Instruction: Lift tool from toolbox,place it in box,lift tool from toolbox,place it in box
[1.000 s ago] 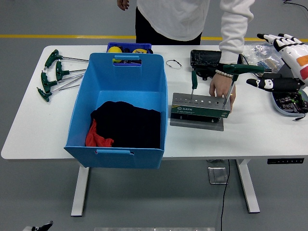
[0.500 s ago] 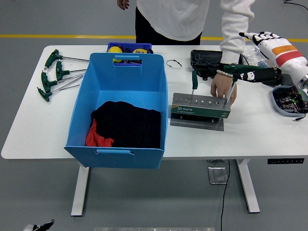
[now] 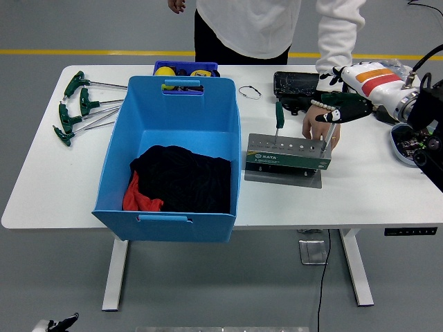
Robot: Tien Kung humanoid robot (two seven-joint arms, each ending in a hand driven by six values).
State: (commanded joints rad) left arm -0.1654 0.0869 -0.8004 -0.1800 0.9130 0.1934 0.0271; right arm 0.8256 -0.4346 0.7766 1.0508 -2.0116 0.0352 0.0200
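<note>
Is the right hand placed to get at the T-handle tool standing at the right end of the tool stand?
Probably yes: the right hand is at the T-handle tool, though the person's hand steadying the stand crowds it.

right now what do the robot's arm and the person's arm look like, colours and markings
The robot's right arm has a white shell with an orange-red band, a black joint housing behind it with a thin cable, and a dark hand with white marks on it. The person's arm is in a loose white sleeve, with a pale beaded bracelet at the wrist.

two green t-handle tools [image 3: 279, 115] upright in grey toolbox [image 3: 288, 153] | blue box [image 3: 173, 166] (cloth inside)
</note>
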